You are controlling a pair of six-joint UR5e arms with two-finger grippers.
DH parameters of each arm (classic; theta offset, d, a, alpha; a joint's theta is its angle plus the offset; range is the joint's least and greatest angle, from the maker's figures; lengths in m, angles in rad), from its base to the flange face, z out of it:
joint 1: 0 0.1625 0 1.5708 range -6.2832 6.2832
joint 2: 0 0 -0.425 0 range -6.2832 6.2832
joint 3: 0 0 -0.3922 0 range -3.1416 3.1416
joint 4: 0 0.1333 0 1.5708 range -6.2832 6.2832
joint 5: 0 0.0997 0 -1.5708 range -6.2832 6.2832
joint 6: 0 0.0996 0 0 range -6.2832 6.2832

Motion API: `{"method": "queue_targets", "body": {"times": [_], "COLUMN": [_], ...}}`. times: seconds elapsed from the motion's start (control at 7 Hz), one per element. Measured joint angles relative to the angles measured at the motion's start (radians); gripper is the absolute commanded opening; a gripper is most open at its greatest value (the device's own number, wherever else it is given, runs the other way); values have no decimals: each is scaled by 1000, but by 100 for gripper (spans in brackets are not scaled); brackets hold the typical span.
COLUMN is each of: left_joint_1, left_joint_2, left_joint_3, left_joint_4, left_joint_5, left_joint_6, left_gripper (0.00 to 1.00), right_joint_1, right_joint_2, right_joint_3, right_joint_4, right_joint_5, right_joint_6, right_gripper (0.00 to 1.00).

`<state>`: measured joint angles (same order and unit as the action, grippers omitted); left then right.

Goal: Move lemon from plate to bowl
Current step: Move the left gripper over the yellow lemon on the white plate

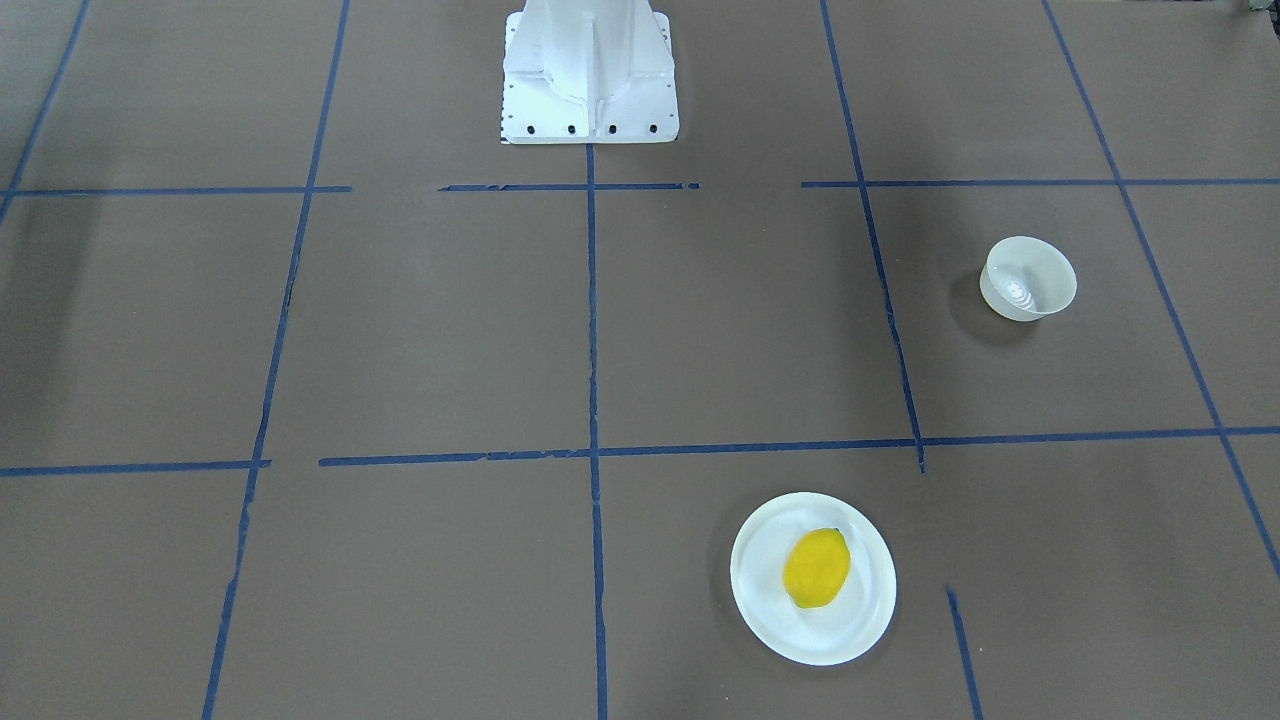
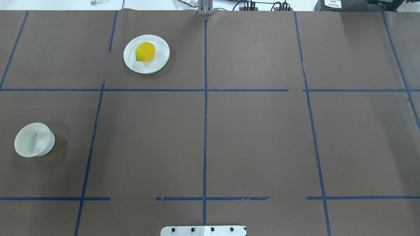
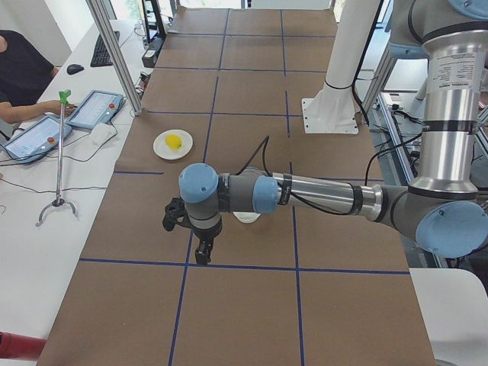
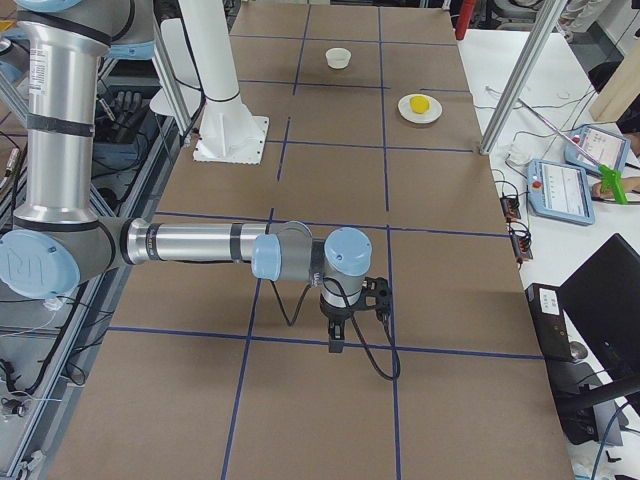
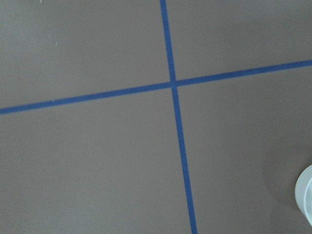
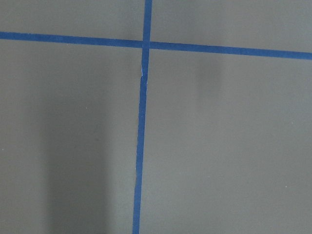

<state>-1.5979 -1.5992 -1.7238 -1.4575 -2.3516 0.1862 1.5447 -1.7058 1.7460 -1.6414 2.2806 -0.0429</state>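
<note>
The yellow lemon (image 1: 816,567) lies on the white plate (image 1: 768,612); in the overhead view the lemon (image 2: 145,51) and plate (image 2: 132,63) are at the far left-centre. The small off-white bowl (image 1: 1028,278) stands apart, at the overhead view's left edge (image 2: 34,139). Its rim shows at the left wrist view's right edge (image 5: 306,200). My left gripper (image 3: 200,248) shows only in the exterior left view, above the table near the bowl. My right gripper (image 4: 338,340) shows only in the exterior right view, far from both. I cannot tell whether either is open or shut.
The brown table is marked with a grid of blue tape lines (image 2: 205,114). The white robot base (image 1: 588,75) stands at the table's near middle edge. Operator tablets (image 3: 91,110) and a grabber tool (image 3: 59,156) lie on a side desk beyond the plate.
</note>
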Motion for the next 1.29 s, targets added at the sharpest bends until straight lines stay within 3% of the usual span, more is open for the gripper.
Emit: {"method": "queue_targets", "body": {"times": [0.43, 0.86, 1.14, 1.29], "left_joint_1": [133, 377, 516, 547], "left_joint_2": [-159, -321, -384, -465], "left_joint_3": [-38, -37, 19, 104], "left_joint_4": [-10, -32, -131, -155], "left_joint_5": [4, 38, 59, 72], "left_joint_6": [-96, -264, -469, -522], "left_gripper": [100, 100, 100, 100], "right_joint_1": [0, 0, 0, 0], "right_joint_2": [0, 0, 1, 1], "right_joint_3": [1, 1, 1, 1], "right_joint_4": [0, 0, 0, 0], "right_joint_5": [0, 0, 0, 0], "right_joint_6": [0, 0, 0, 0], "right_gripper": [100, 100, 100, 100]}}
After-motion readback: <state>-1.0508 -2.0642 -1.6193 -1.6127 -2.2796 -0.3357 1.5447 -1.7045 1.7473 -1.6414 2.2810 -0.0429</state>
